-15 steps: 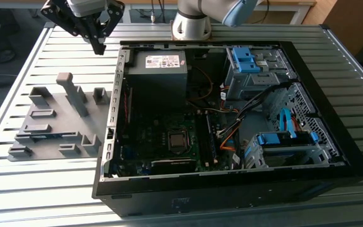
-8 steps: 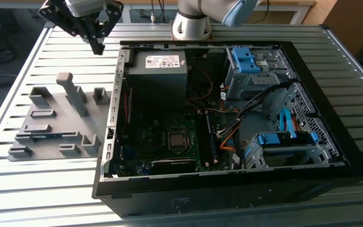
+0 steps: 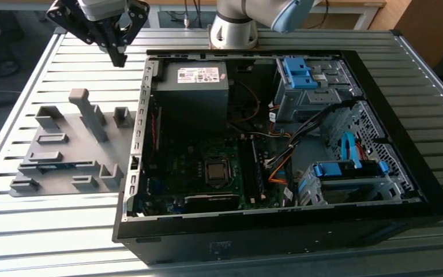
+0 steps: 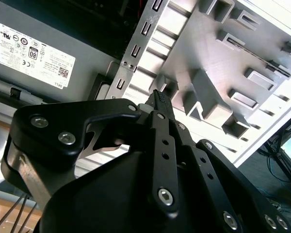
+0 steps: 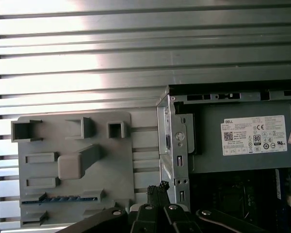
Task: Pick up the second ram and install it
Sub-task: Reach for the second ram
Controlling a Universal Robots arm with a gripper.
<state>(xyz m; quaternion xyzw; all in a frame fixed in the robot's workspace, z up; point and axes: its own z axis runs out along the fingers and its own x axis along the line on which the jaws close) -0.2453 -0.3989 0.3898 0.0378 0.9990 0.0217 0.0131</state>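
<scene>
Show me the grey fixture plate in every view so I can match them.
Exterior view: the grey fixture plate lies on the slatted table, at the exterior view's left of the computer case.
First wrist view: it lies beside the case, beyond the claw.
Second wrist view: it lies beyond the claw's tip.
Shared landmark: the power supply's white label.
</scene>
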